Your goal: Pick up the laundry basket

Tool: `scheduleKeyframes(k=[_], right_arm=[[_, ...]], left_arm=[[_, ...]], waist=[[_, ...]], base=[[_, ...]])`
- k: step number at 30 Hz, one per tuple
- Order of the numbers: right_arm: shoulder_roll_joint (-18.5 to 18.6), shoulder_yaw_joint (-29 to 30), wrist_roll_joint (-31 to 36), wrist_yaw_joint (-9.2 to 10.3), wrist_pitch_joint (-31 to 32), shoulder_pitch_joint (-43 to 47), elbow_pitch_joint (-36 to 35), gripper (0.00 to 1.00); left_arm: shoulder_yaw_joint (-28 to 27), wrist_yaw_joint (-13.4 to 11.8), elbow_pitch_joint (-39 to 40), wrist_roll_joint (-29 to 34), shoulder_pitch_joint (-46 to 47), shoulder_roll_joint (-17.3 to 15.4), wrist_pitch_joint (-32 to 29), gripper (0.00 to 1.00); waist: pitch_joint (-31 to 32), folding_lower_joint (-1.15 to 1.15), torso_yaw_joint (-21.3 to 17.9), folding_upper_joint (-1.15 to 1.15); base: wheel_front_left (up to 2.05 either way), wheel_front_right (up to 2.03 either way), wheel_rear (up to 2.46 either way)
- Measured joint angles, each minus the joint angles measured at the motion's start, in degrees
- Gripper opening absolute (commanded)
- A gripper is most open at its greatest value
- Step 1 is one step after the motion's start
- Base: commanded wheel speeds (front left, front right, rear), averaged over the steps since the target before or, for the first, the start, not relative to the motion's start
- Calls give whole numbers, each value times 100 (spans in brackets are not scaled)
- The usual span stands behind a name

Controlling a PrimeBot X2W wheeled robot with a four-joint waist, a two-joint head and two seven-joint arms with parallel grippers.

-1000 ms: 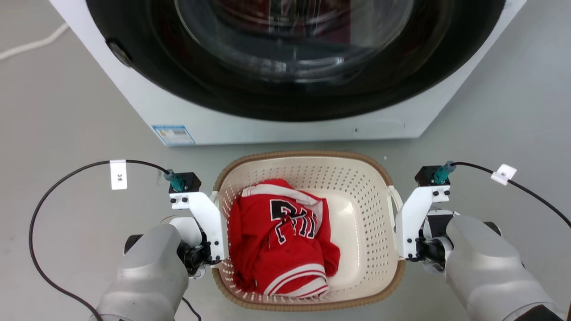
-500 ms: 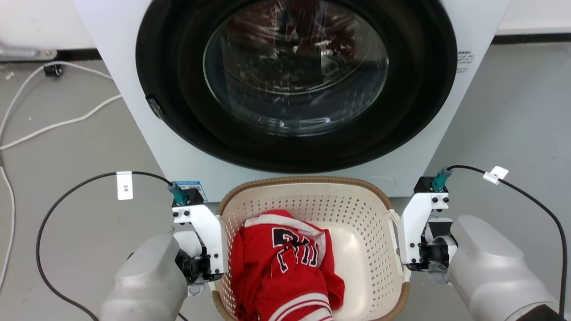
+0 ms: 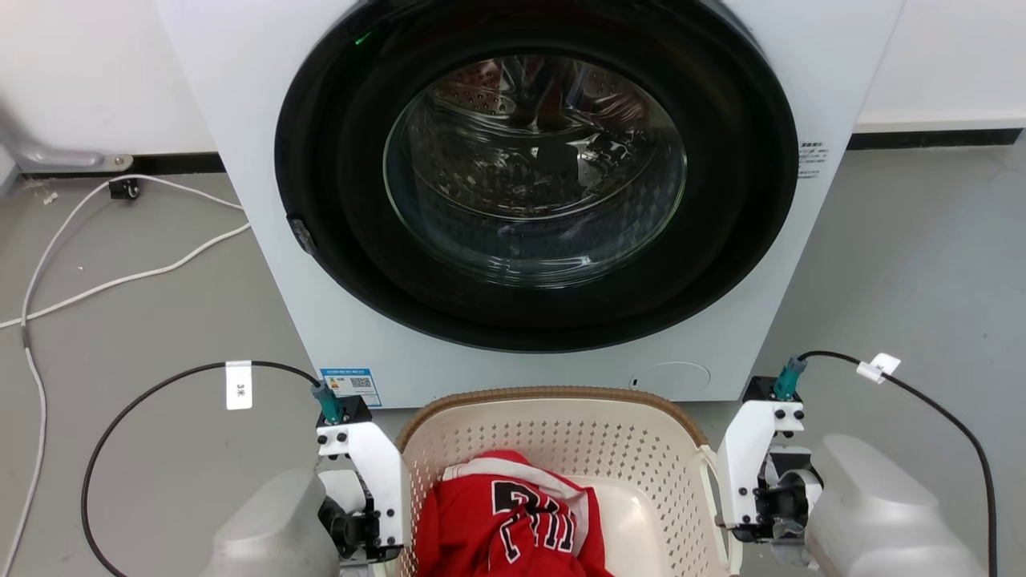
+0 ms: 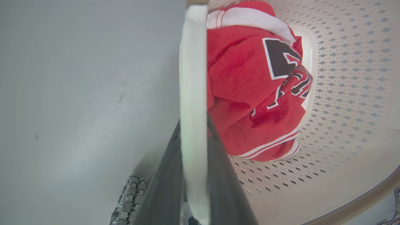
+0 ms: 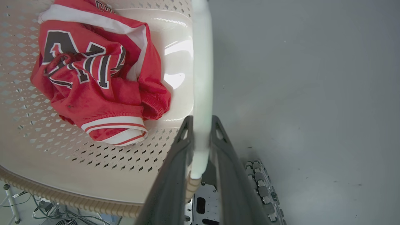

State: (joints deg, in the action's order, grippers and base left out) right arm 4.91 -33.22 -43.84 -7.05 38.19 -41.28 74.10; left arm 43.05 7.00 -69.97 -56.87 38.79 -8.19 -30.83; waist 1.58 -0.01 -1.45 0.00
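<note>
Status: laundry basket (image 3: pixel 553 394) at bottom centre of head frame, in front of washer (image 3: pixel 232 160). Left end effector (image 4: pixel 193 122) clamped on left handle (image 4: pixel 193 62), right end effector (image 5: pixel 201 118) clamped on right handle (image 5: pixel 202 62). Step looks like lift; next: raise both arms level.

Bright even light, glare on the washer glass (image 3: pixel 535 168), near-lens blur in wrist views.

Head view: near half of basket (image 3: pixel 561 433) cut by bottom edge, red jersey (image 3: pixel 513 521) too. Top of washer (image 3: pixel 240 160) cut off; sticker (image 3: pixel 351 386) txt too small to read, same for right cable tag (image 3: pixel 878 367). Wrist views: left handle (image 4: pixel 193 78) and right handle (image 5: pixel 202 62) blurred, v. close to lens.
</note>
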Motion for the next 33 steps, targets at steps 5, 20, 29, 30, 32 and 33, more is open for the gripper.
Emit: scheduleKeyframes(k=[5, 20, 29, 30, 32, 33], right_arm=[[0, 29, 20, 0, -19, 55, 2, 0], [-2, 143, 153, 0, -34, 104, 3, 0], [-10, 207, 245, -1, -43, 83, 3, 0], [-10, 215, 250, -1, -43, 82, 3, 0], [-10, 232, 261, -1, -44, 80, 3, 0], [-10, 241, 269, -1, -62, 80, 3, 0]], left_arm=[[56, 0, 0, -36, -31, 7, 25, 0], [169, 0, -5, -143, -90, 14, 187, 0], [249, 0, -5, -200, -73, 5, 264, 0], [257, 1, -7, -221, -66, 5, 272, 0], [270, 1, -10, -237, -64, 5, 279, 0], [282, 1, -13, -238, -64, 7, 279, 0]], waist=[[38, 0, 21, 0], [8, 1, 48, 0], [-29, 1, 31, 0], [-33, 1, 31, 0], [-40, 1, 33, 0], [-40, 1, 35, 0]], base=[[0, 0, 0], [0, 0, 0], [0, 0, 0], [0, 0, 0], [0, 0, 0], [0, 0, 0]])
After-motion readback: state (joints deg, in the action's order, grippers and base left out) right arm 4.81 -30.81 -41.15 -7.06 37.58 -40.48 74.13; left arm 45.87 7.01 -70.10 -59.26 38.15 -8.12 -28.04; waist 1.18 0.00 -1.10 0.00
